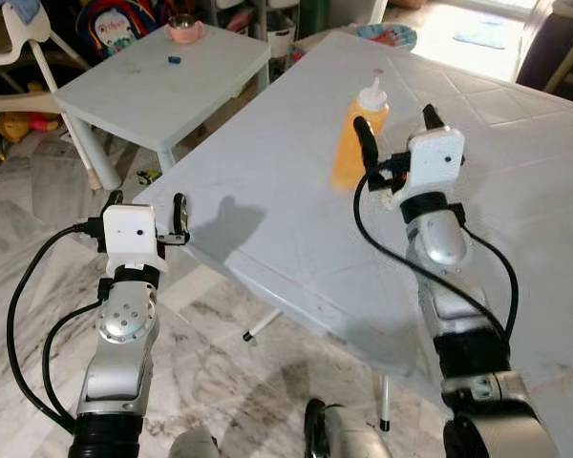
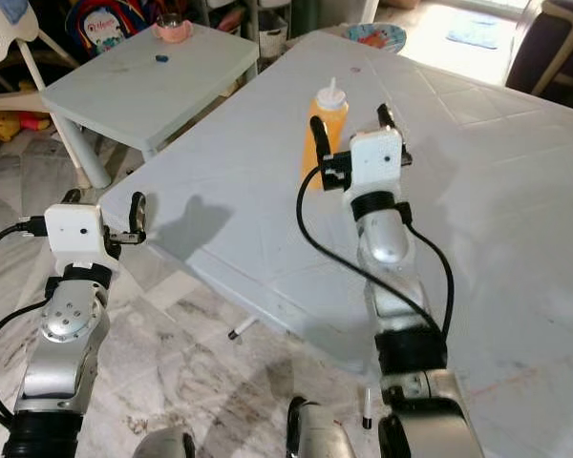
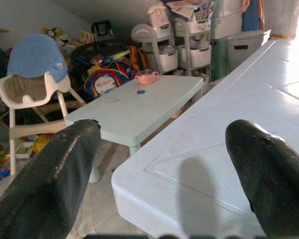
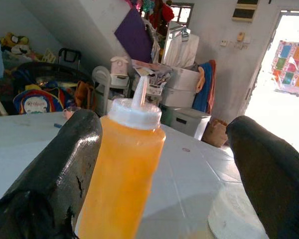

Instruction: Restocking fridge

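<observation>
An orange squeeze bottle [image 1: 357, 141] with a white cap stands upright on the big white table [image 1: 267, 191], in the upper middle of the picture. The right end effector [image 1: 397, 122] is at the bottle with its 2 fingers spread apart, 1 finger just beside it. The left end effector [image 1: 145, 200], also spread, is at the table's corner, lower left. A small table [image 1: 162, 81] stands at the upper left.
</observation>
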{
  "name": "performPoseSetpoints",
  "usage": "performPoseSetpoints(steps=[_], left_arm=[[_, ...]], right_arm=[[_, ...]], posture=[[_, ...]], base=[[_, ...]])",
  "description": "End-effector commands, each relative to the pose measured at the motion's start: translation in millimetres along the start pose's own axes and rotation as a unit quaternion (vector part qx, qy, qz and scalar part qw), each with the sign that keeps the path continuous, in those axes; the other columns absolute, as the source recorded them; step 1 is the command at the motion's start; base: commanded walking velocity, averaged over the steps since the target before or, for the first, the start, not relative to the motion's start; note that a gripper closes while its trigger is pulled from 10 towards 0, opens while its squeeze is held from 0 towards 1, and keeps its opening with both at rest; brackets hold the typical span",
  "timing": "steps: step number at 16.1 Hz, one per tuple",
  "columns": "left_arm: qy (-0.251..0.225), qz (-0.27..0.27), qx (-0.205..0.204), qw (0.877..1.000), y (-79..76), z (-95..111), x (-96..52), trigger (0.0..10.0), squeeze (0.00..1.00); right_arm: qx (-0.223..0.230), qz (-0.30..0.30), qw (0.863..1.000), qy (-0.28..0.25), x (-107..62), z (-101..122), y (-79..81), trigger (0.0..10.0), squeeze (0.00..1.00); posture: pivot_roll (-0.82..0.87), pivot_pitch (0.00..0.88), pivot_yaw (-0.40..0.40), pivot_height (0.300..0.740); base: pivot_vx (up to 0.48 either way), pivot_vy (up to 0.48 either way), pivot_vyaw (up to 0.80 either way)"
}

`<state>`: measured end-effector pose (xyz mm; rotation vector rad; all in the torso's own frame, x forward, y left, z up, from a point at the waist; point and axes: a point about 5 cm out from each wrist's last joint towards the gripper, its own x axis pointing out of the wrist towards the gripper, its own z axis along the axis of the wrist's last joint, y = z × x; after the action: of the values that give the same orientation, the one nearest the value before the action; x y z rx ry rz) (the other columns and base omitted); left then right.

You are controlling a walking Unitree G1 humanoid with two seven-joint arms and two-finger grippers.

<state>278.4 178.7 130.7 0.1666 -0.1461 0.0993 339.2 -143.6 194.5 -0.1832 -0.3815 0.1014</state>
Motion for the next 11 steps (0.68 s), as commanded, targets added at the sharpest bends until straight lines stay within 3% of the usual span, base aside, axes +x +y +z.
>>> performPoseSetpoints(steps=[1, 11], left_arm=[[-0.003, -0.003, 0.008, 1.0, 1.0, 3, 0.2, 10.0, 0.0], [0.0, -0.003, 0.013, 1.0, 0.8, 2, -1.4, 10.0, 0.0]], right_arm=[[0.008, 0.001, 1.0, 0.002, 5.0, 1, -1.0, 10.0, 0.0], [0.02, 0.028, 0.999, 0.039, 22.6, -6, 7.9, 10.0, 0.0]], posture=[[0.03, 0.12, 0.013, 0.74], [0.04, 0.132, 0.014, 0.74]], base=[[0.0, 0.0, 0.0], [0.0, 0.0, 0.0]])
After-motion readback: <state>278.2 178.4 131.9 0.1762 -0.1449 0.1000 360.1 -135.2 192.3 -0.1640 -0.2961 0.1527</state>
